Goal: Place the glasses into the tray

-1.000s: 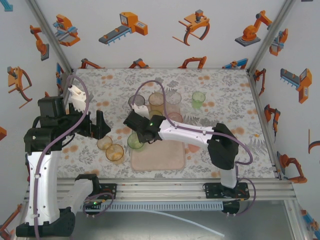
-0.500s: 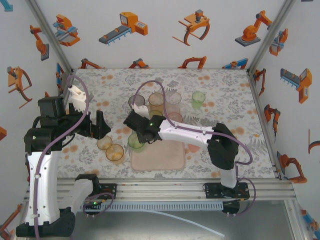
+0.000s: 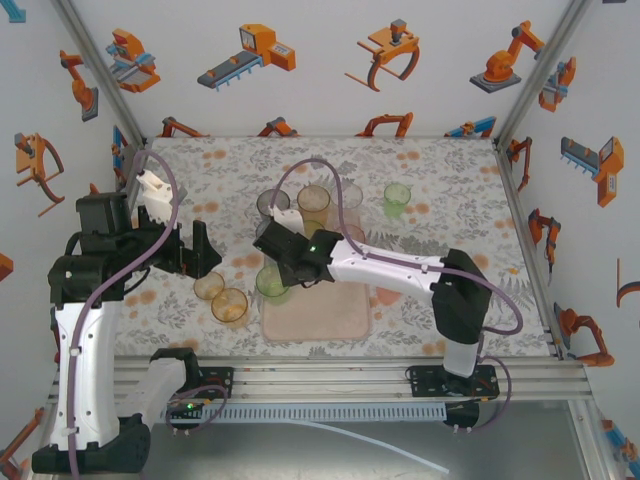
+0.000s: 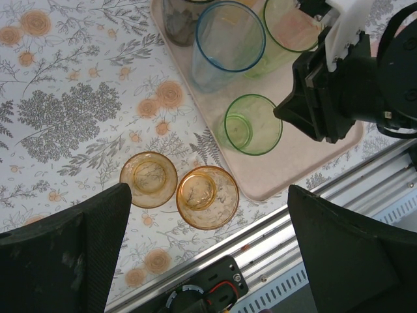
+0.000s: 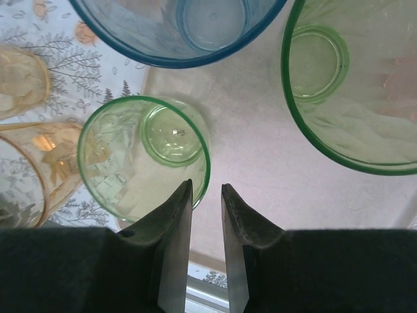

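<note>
The right gripper [image 5: 207,192] is seen with its jaws drawn nearly together. A narrow slit is left between them, through which bare tray shows, and nothing is seen clamped. A green glass [image 5: 143,156] is stood upright, mouth up, on the tray [image 5: 260,182], just inside its left edge and toward its near left corner. It lies immediately to the left of the fingers. Its rim runs up to the inner edge of the finger on the left of the wrist view, and whether the 2 are touching or just apart cannot be told. This glass is judged to be placed, so a straight withdrawal clear of its rim is what is called for from this arm.

The left gripper [image 3: 197,258] is held wide open and empty above the flowered tablecloth [image 4: 65,117]. Beneath it a nearer amber glass [image 4: 207,197] and a second amber glass [image 4: 148,179] are stood side by side, off the tray and near its near left corner. Their axes are vertical. The tray lies to their right, its long side running away from the arm bases. The left arm is plainly the nearer to them, so the next pick is judged to fall to it, followed by a short carry rightward over the low rim.

Farther along the tray a blue glass [image 4: 228,39], a smoky glass [image 4: 177,19] and a yellow-green glass [image 4: 287,26] are grouped close together.

No brand, label or legible writing is made out on the glasses, the tray or the arms.
</note>
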